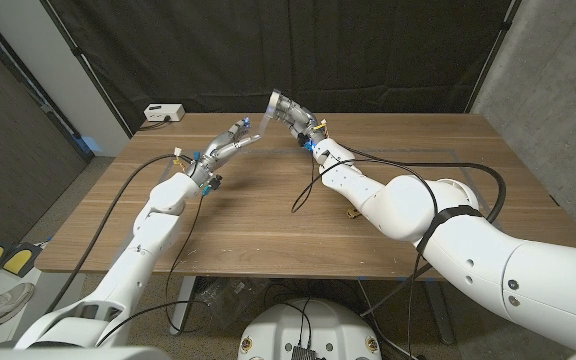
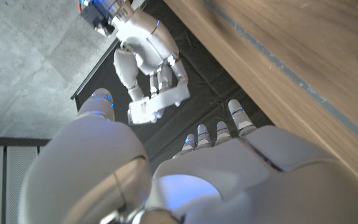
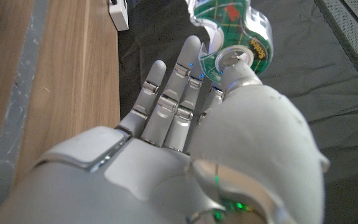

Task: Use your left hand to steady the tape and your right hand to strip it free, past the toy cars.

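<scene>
While the wooden counter (image 1: 268,205) spreads beneath both arms, the right hand (image 1: 290,112) is raised above its far edge, grasping a tape dispenser (image 3: 232,37), green with a clear shell, pinched at the tips of its fingers (image 3: 166,99). Opposite it, the left hand (image 1: 230,142) reaches out with fingers extended and spread, released and holding nothing, their tips near the dispenser but apart from it. A small white box (image 1: 162,112) sits at the counter's far left corner.
</scene>
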`<state>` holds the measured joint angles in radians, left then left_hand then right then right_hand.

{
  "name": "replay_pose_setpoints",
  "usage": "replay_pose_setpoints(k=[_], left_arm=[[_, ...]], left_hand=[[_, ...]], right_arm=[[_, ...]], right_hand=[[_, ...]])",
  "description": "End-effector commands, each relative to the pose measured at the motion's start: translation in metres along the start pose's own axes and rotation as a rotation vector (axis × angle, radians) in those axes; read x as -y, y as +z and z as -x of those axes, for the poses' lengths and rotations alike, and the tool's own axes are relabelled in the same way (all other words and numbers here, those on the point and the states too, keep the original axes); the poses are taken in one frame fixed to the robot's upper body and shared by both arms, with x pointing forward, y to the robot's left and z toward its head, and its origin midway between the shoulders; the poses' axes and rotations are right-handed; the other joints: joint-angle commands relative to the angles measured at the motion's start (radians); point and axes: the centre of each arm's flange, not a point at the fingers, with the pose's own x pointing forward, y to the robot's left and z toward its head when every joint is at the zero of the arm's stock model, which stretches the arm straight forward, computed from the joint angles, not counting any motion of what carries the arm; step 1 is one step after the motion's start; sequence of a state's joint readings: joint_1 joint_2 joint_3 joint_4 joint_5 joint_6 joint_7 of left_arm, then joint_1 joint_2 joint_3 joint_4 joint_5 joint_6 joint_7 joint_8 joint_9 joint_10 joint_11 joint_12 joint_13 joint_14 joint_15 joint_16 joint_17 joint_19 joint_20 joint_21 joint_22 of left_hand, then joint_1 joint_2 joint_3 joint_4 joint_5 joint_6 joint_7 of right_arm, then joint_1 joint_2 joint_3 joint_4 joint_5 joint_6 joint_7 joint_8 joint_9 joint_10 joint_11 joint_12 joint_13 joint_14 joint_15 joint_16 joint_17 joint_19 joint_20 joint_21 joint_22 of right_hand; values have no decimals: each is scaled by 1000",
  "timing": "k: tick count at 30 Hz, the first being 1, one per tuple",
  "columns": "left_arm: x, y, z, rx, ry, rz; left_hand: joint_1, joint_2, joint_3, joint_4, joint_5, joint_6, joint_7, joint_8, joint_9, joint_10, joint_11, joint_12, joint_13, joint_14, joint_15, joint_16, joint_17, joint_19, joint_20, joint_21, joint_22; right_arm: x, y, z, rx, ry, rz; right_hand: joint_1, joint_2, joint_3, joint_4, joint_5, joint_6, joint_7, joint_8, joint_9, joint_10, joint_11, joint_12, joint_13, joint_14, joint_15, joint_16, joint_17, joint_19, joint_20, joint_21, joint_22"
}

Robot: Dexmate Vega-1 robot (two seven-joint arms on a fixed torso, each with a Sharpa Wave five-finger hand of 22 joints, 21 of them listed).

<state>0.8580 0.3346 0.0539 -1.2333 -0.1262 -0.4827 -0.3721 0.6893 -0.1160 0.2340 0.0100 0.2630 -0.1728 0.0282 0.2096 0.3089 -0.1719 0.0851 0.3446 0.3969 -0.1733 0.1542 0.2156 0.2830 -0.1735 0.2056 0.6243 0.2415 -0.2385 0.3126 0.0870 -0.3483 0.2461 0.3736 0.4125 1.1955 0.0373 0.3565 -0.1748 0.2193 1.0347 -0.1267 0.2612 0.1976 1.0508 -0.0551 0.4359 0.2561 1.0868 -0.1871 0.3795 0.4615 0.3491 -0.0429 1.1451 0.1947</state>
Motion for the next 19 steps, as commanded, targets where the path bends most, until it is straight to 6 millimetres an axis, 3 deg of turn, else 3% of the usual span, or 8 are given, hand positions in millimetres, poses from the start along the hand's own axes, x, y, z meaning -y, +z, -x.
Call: replay_pose_setpoints(k=[1,11,19], left_arm=[[-16,11,29,143,256,34],[-18,25,44,227,318,6],[-19,18,50,181,292,32]], left_hand=[[-28,0,-12,10,8,-186,-13,11,5,-210,-14,14,1,-223,-18,14,1,-414,6,-3,5],[-68,-1,-37,32,13,-140,-24,25,1,-172,-27,32,-2,-170,-35,32,-1,-397,6,4,8],[-97,4,-51,49,16,-135,-19,22,-3,-161,-27,37,-7,-160,-32,33,-3,-372,6,15,8]], right_arm=[[6,0,2,10,-39,9],[12,10,12,102,-29,92],[2,-4,23,148,-36,63]], right_hand=[[4,8,25,20,4,104,-17,5,7,163,-108,5,174,3,-53,-5,5,-6,-52,5,-1],[4,8,28,20,4,106,-15,5,7,164,-109,2,176,3,-52,-7,6,-8,-51,10,-2],[4,6,29,20,4,107,-18,4,7,164,-107,0,177,4,-53,-8,8,-9,-52,13,-2]])
